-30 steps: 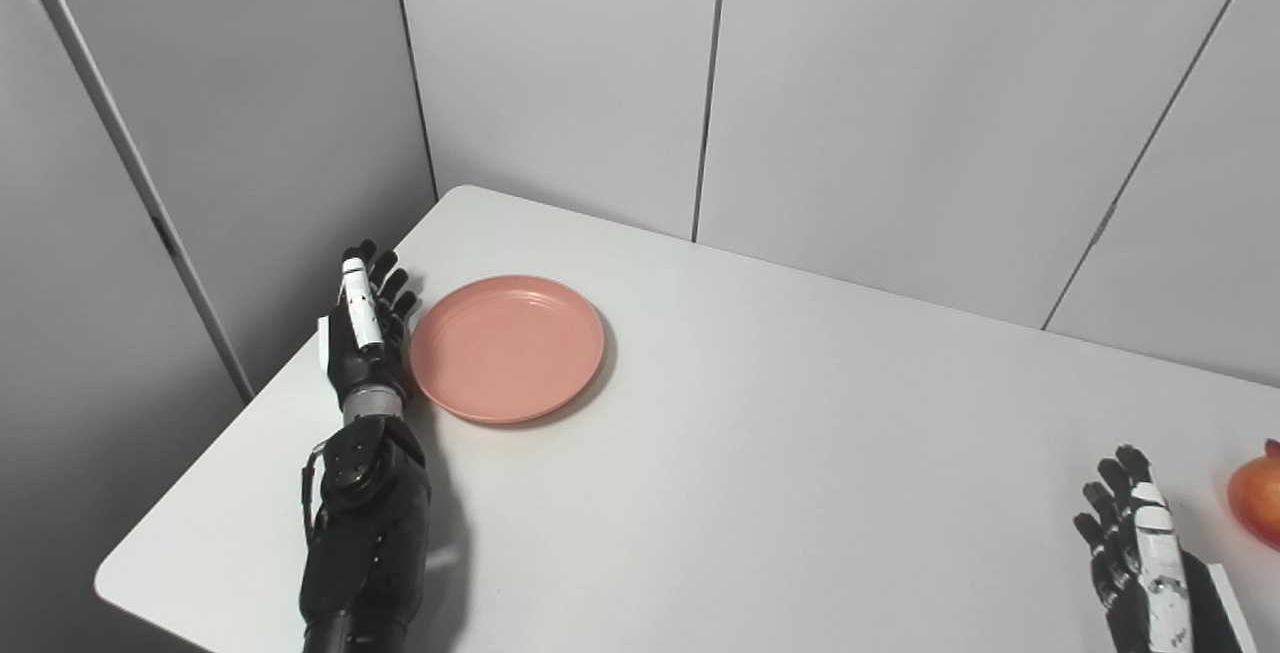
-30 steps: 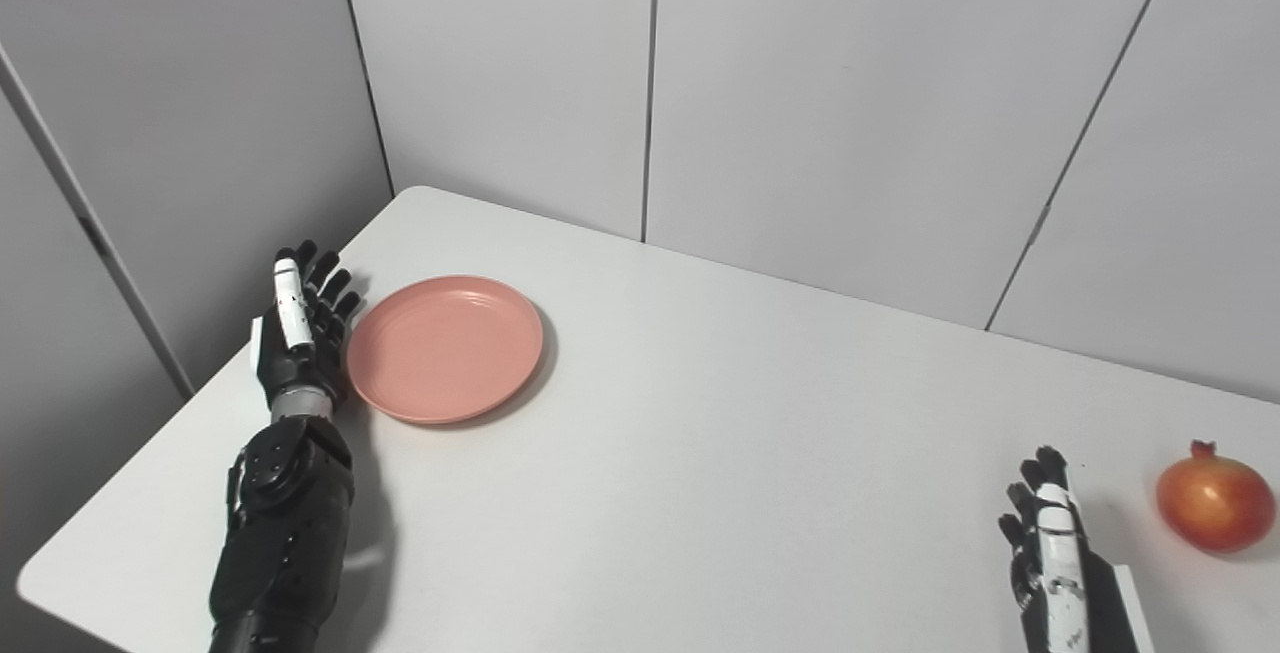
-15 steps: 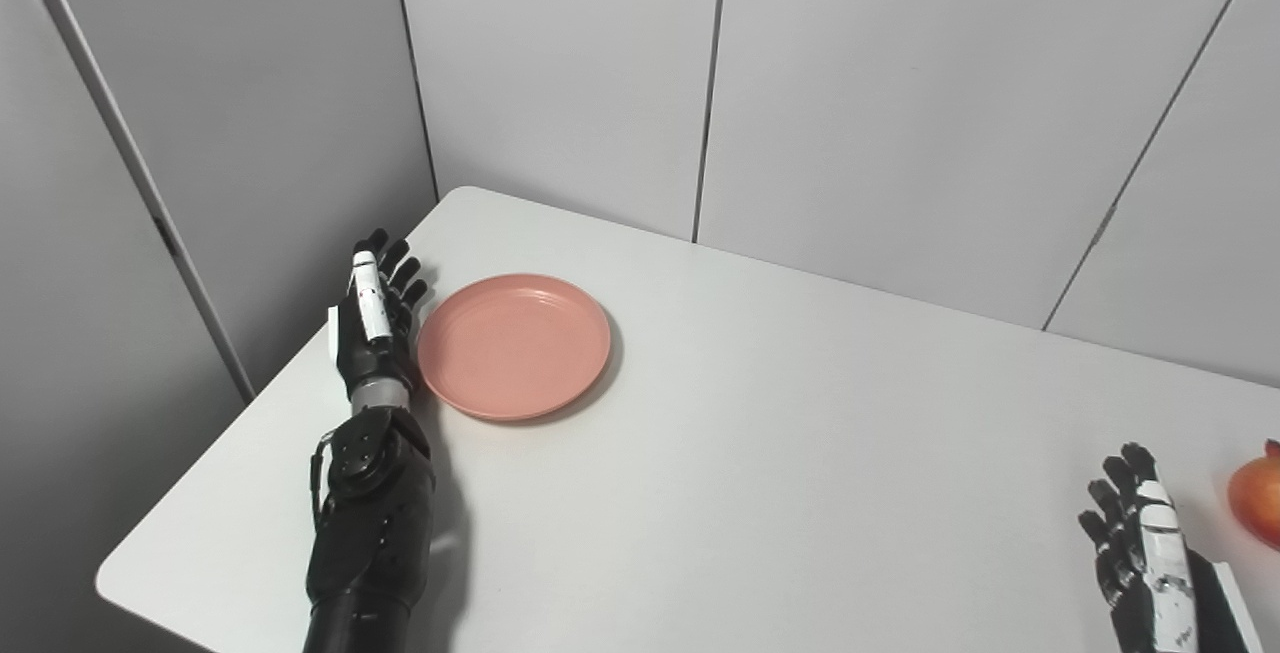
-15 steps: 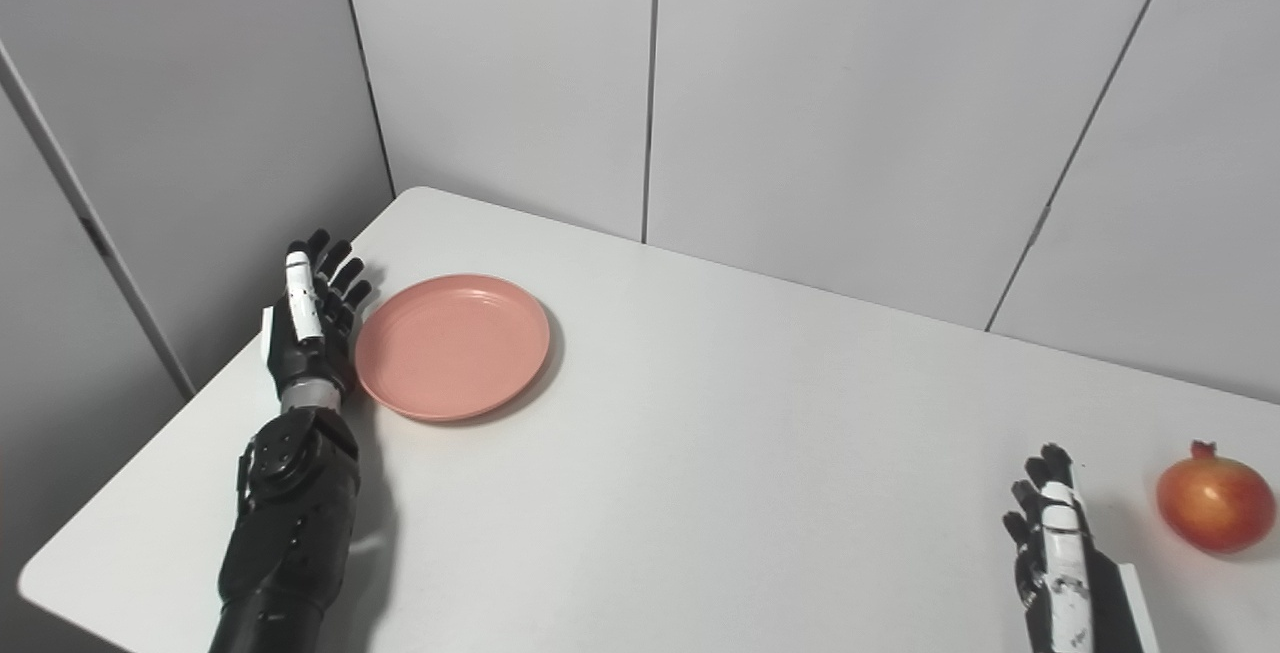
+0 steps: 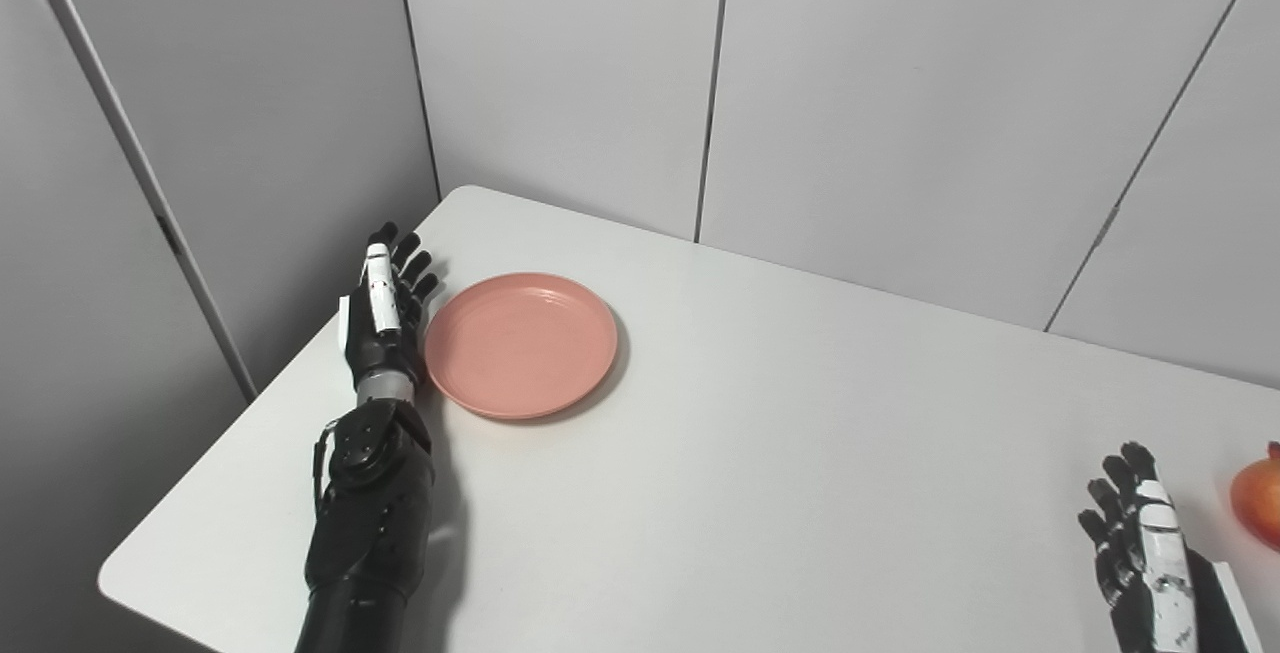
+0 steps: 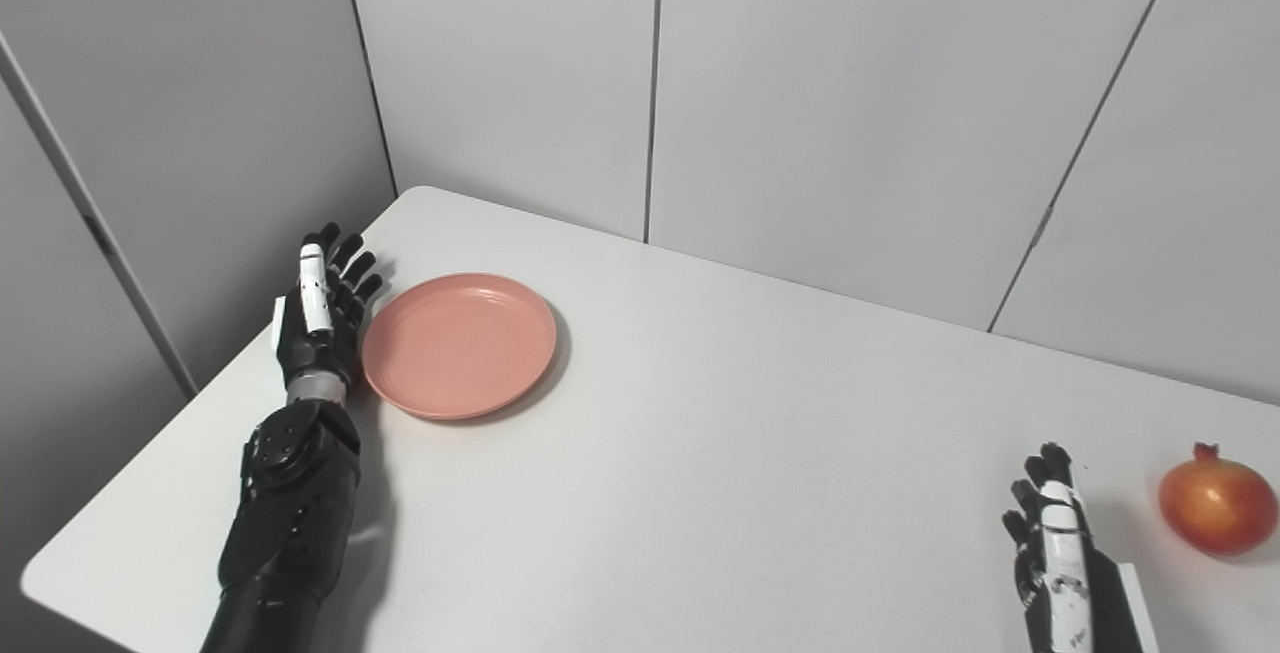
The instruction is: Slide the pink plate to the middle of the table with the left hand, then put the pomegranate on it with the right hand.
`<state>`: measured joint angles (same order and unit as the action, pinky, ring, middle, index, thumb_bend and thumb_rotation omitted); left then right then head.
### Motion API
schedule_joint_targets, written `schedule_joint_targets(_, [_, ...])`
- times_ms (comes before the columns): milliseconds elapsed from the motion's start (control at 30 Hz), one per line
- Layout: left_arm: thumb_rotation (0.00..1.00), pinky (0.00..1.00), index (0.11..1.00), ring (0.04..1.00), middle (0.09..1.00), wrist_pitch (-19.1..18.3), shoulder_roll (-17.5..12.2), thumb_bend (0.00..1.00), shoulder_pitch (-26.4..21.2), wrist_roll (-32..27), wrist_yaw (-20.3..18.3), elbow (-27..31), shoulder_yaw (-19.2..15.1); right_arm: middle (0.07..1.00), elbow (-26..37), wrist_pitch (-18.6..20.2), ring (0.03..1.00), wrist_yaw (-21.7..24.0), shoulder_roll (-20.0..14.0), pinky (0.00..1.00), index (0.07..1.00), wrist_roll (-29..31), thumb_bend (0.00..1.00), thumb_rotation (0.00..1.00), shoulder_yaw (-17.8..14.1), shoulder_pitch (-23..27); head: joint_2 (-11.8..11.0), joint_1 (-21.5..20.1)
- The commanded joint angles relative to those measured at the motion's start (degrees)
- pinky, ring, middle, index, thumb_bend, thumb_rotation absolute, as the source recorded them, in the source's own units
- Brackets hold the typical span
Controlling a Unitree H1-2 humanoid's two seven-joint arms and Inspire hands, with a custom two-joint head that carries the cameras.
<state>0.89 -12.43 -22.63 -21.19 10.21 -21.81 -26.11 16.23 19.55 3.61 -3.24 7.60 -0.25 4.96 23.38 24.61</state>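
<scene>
The left hand (image 6: 318, 318), fingers apart, stands against the pink plate (image 6: 459, 345) near the desk's (image 6: 720, 453) left edge. The right hand (image 6: 1058, 558), fingers apart, rests near the pomegranate (image 6: 1218, 513); bare desk lies between.

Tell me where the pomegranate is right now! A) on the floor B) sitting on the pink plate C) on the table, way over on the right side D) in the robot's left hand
C: the pomegranate rests on the table at its right side, beside the open right hand, far from the pink plate.
</scene>
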Motion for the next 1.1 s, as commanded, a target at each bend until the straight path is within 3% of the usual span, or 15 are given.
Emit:
schedule_joint_targets(0, [1.00, 0.89, 0.902, 0.891, 0.898, -2.02, 0.34, 0.34, -0.31, -0.98, -1.42, -0.82, 0.79, 1.000, 2.02, 0.07, 1.000, -0.10, 0.04, 1.00, 1.000, -0.08, 0.10, 1.00, -0.15, 1.25, 0.07, -0.10])
schedule_joint_targets(167, [1.00, 0.91, 0.899, 0.901, 0.903, -3.02, 0.26, 0.30, -0.71, -1.34, -2.71, -1.86, 1.70, 1.000, 2.23, 0.20, 1.000, -0.17, 0.14, 1.00, 1.000, -0.13, 0.11, 1.00, -0.10, 1.26, 0.14, -0.40])
schedule_joint_targets(433, [1.00, 0.89, 0.869, 0.888, 0.889, -3.34, 0.17, 0.36, -0.55, -1.15, -4.63, -2.52, 3.93, 1.000, 2.61, 0.43, 1.000, -0.06, 0.01, 1.00, 1.000, -0.40, 0.11, 1.00, 0.22, 1.27, 0.29, -0.91])
schedule_joint_targets(1067, [1.00, 0.86, 0.856, 0.860, 0.868, -7.69, 1.51, 0.39, 0.94, 0.25, -9.36, 1.88, 10.07, 1.000, 1.67, -0.61, 1.000, 0.36, 0.22, 1.00, 1.000, -1.38, 0.12, 1.00, 0.87, 1.33, 0.74, -3.30])
